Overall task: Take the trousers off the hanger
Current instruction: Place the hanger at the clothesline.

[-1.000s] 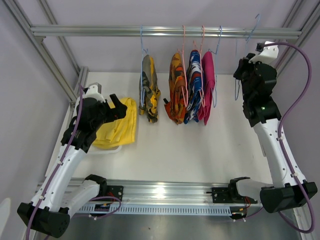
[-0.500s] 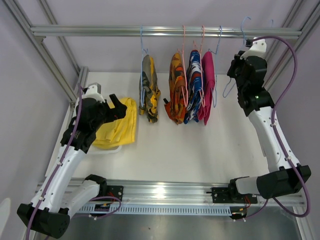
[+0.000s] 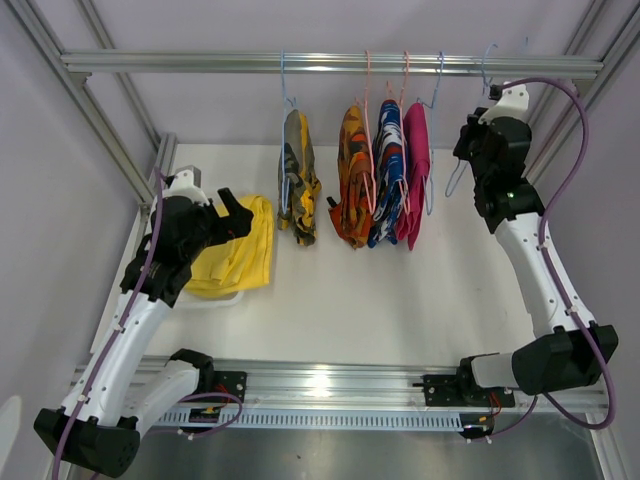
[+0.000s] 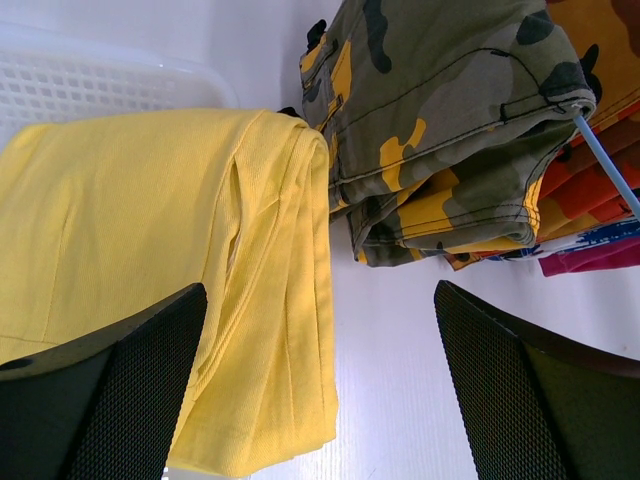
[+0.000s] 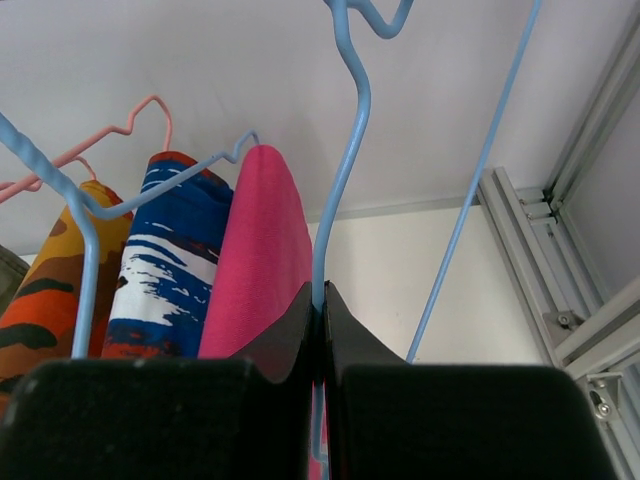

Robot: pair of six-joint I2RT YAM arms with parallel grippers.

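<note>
Right gripper point(image 5: 320, 295) is pinching the bare blue hanger point(image 5: 345, 150) wire — thin grip, so it could swivel, snagging the pink trousers point(image 5: 262, 240); left gripper point(image 4: 318, 300) is hovering, jaws apart.

Readable text: none was legible in any view.
Trousers point(image 3: 352, 180): carried only camouflage and printed patterns, no letters.
Base rail point(image 3: 320, 385): any markings on it were too small to read.

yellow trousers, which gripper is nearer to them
Left. The left gripper is open right above the yellow trousers; the right gripper is far across, up by the rail, shut on an empty blue hanger.
</note>
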